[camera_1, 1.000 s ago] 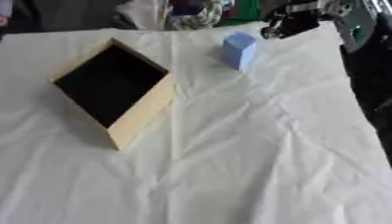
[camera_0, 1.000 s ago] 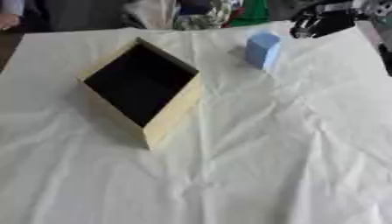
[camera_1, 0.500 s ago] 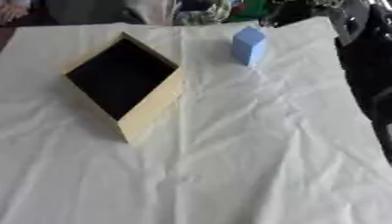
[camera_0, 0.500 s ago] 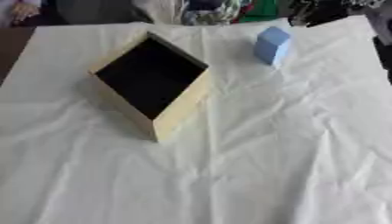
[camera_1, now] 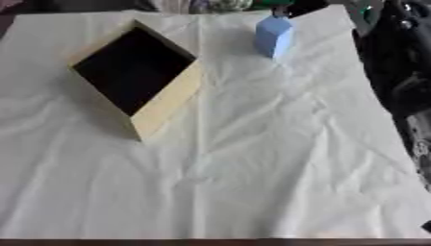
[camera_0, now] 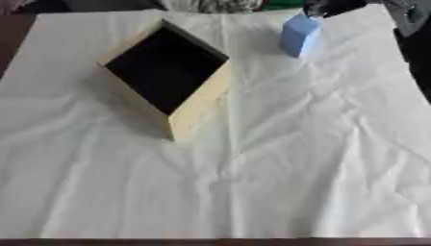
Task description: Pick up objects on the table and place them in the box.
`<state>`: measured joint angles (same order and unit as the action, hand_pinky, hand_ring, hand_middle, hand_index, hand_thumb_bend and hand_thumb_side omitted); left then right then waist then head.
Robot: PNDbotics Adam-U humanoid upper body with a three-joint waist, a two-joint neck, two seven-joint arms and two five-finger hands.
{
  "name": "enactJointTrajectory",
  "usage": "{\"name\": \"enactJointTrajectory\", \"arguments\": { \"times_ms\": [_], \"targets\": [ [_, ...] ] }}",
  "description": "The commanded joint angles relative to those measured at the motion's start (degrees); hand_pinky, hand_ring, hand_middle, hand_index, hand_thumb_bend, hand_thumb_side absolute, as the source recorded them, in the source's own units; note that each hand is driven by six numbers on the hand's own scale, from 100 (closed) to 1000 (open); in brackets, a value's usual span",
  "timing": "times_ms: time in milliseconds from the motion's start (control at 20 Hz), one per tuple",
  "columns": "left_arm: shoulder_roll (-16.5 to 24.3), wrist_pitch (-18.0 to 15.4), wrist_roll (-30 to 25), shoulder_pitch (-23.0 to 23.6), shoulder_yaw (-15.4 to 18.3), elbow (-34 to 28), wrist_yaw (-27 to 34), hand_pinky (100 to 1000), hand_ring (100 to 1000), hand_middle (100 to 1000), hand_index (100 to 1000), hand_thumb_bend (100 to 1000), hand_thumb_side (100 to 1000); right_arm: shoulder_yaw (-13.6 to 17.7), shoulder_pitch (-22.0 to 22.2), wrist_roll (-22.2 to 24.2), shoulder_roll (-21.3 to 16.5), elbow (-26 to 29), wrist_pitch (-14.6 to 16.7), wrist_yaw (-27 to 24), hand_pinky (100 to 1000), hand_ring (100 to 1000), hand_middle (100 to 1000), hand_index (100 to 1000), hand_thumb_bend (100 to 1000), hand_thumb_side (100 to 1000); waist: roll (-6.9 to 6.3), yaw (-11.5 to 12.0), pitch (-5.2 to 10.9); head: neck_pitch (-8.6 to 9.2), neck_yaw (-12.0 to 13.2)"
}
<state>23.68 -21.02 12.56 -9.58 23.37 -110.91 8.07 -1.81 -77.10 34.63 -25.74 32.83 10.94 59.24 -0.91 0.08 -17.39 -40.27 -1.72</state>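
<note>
An open wooden box [camera_0: 198, 103] with a dark inside lies turned like a diamond on the white cloth, left of centre. A light blue block [camera_0: 299, 34] stands upright at the far right of the cloth. Only a dark part of my right hand [camera_0: 330, 6] shows at the top edge, just behind and right of the block; whether it touches the block is unclear. My right arm [camera_1: 402, 72] runs down the right edge in the right eye view. My left hand shows in no view.
The wrinkled white cloth [camera_0: 278, 173] covers the table down to its dark front edge [camera_0: 210, 241]. Mixed clutter [camera_0: 221, 5] lies beyond the far edge of the cloth.
The whole picture has slid upward, so the camera has moved. Box and blue block keep their places on the cloth. My right hand stays near the block, now mostly cut off.
</note>
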Motion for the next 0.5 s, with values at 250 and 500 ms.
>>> {"name": "enactJointTrajectory", "arguments": {
  "times_ms": [250,500],
  "targets": [
    [0.77,-0.02,-0.31,-0.25,0.38,-0.81,0.45,682,629,642,758,330,126,-0.38,-1.40,-1.27,-0.17,-0.47,-1.42,2.30,897,910,909,982,194,830,0.42,-0.01,1.35,0.28,-0.21],
    [0.75,-0.03,-0.42,-0.21,0.48,-0.75,0.46,682,628,641,755,327,125,-0.10,-1.50,-1.95,0.25,-1.45,-3.20,3.90,899,912,901,990,197,883,0.56,0.21,1.20,1.10,-0.26]
  ]
}}
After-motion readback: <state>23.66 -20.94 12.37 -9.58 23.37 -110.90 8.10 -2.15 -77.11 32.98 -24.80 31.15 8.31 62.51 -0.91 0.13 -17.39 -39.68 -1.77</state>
